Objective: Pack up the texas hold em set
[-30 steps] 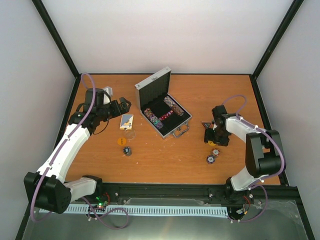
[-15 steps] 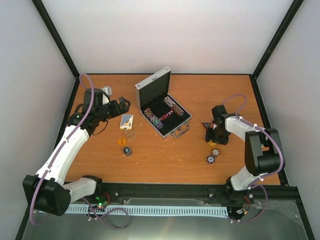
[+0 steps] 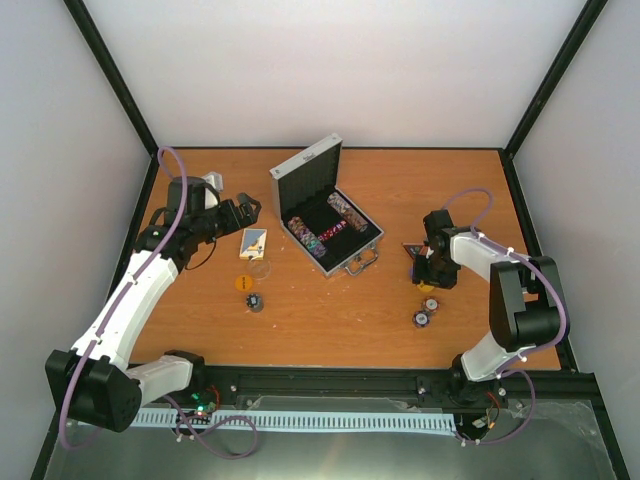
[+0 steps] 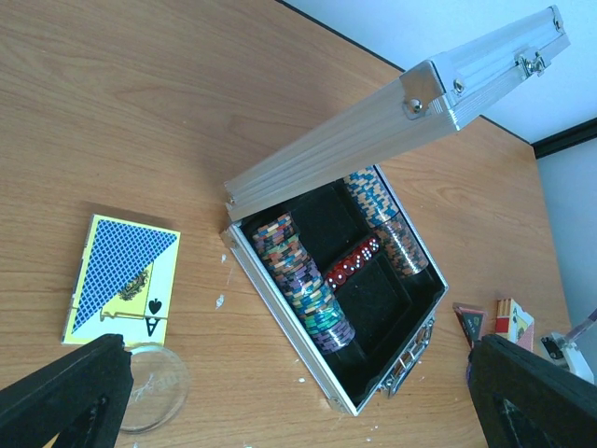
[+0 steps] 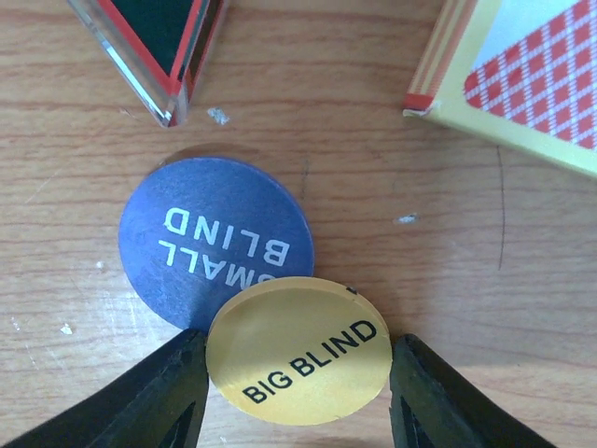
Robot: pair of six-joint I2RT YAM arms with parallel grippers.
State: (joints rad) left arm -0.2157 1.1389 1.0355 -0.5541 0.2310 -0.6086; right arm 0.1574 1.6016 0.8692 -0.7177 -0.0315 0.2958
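Note:
The silver case (image 3: 352,255) stands open at mid-table, with rows of poker chips (image 4: 303,280) and red dice (image 4: 353,261) in its black lining. In the right wrist view my right gripper (image 5: 298,397) has both fingers against the edges of a yellow BIG BLIND disc (image 5: 298,353), which overlaps a purple SMALL BLIND disc (image 5: 201,238). A dark triangular token (image 5: 159,47) and a red-backed card box (image 5: 532,75) lie just beyond. My left gripper (image 4: 298,411) hangs wide open above the table, left of the case, near a blue-backed card box (image 4: 126,280).
A clear disc (image 4: 149,387) lies beside the blue card box. An orange disc (image 3: 241,283) and a small chip stack (image 3: 255,300) sit in front of it. Two small chip piles (image 3: 425,312) lie near my right arm. Black frame rails edge the table.
My right gripper's fingers have narrowed onto the yellow disc, with the arm shifting slightly. The left arm has barely moved.

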